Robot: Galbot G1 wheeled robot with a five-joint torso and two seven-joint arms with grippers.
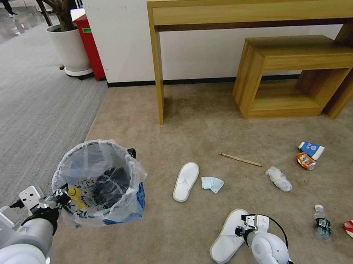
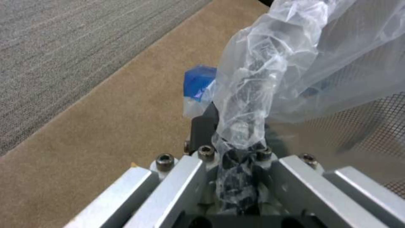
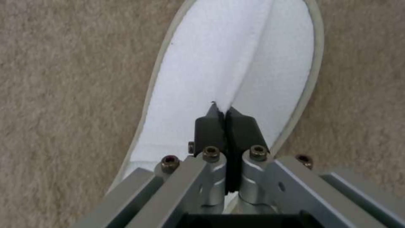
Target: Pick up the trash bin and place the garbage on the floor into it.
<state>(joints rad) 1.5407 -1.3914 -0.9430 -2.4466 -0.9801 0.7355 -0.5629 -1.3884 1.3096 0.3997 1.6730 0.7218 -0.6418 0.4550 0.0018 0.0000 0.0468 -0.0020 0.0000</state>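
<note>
Nearest, the right pincer [image 3: 226, 115] is pressed together on the upper of a white flat slipper [image 1: 227, 236] lying on the beige short-pile carpet [image 1: 191, 107]. The left pincer [image 1: 63, 195] pinches the bag-lined rim of the small round dark trash bin [image 1: 98, 183], beside a second white slipper [image 1: 186, 181].

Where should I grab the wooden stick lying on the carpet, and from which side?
Take the wooden stick at its middle, from straight above, jaws across its thin width. It lies flat on the beige carpet, nothing touching it, so a centred pinch should lift it level.
</note>
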